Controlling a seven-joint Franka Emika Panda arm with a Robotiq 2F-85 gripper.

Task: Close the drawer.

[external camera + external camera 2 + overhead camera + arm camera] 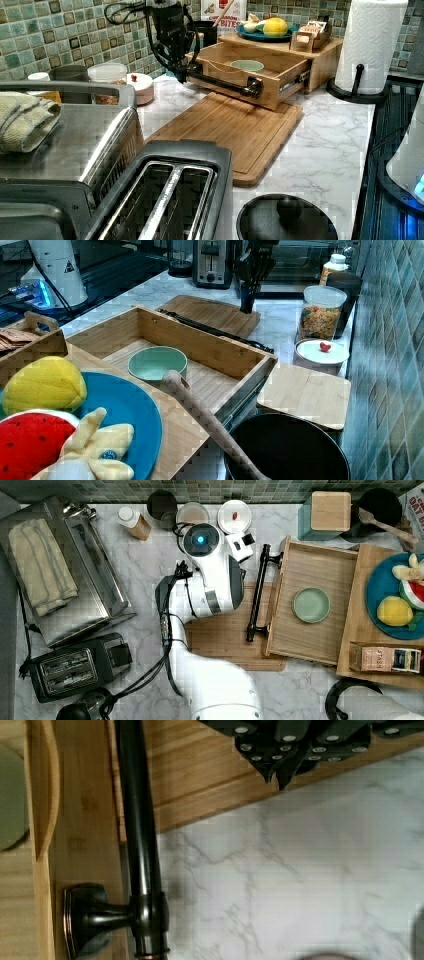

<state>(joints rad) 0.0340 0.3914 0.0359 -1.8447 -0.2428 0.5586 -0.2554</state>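
- The drawer point(312, 605) is seen pulled far out of its bamboo cabinet point(360, 615), at about 3 o'clock from the top view's centre; its front overhangs the cutting board point(227, 635).
- A green bowl point(311, 605) is seen on the drawer floor, apart from every rim.
- The black bar handle point(257, 592) runs along the drawer front, held off the wood on two posts.
- The gripper point(181, 74) is seen low, just beside the handle's far end in the left view; its fingers are all but closed, and nothing is seen held.
- Bare marble counter point(300, 885) is seen in the wrist view next to the handle and board edge.
- Jars point(322, 312) stand along the tiled wall point(390, 340).
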